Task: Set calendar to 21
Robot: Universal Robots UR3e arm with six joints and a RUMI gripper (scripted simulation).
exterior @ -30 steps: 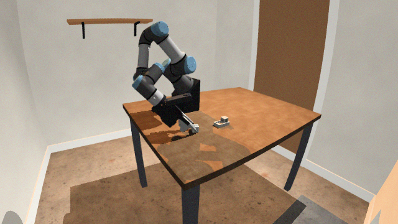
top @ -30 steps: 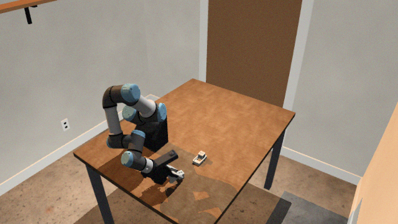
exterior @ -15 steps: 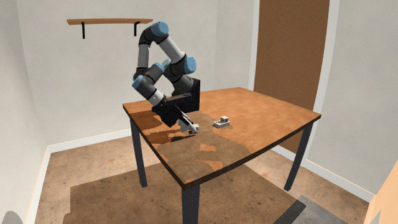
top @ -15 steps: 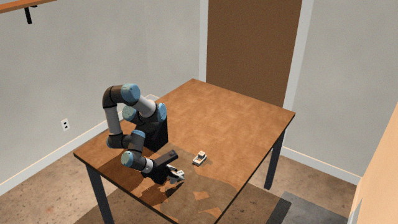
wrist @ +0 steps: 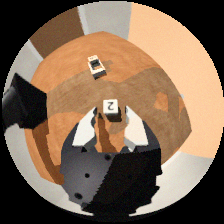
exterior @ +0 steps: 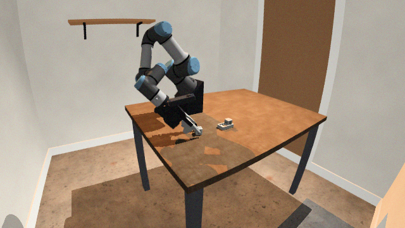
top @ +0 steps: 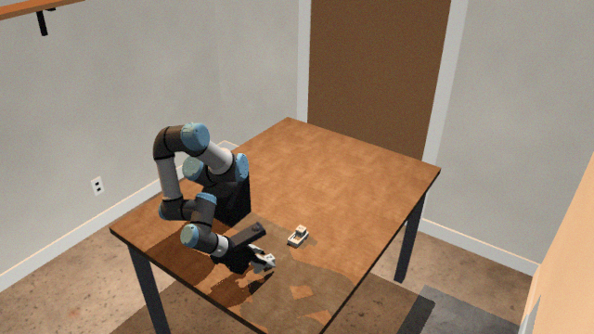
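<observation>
Near the front of the robot's base, a white cube [top: 269, 258] [exterior: 200, 128] [wrist: 110, 106] marked 2 sat between the tips of the pincer [top: 265, 260] [exterior: 195, 129] [wrist: 110, 106], away from the tray. The pincer stood partly open, roughly midway, with a gap on each side of the cube, so it appeared to have hold of nothing. Its low, slanted reach probably served to turn the cube or take it from another side, though whether the cube's underside fully met the tabletop [top: 343, 186] [exterior: 262, 107] [wrist: 135, 62] could not be told.

In the wrist view the 2 faced the camera upside down, which need not mean it would end that way in the tray. The calendar's tray [top: 295, 239] [exterior: 224, 126] [wrist: 98, 73] rested well apart from the pincer, with the other cube [top: 301, 230] [exterior: 228, 121] [wrist: 93, 60] at one end and the rest of its space free, presumably for this one. Neither the month's name nor the other cube's digit could be read. The 2 still needed its place to the left of an upright 1.
</observation>
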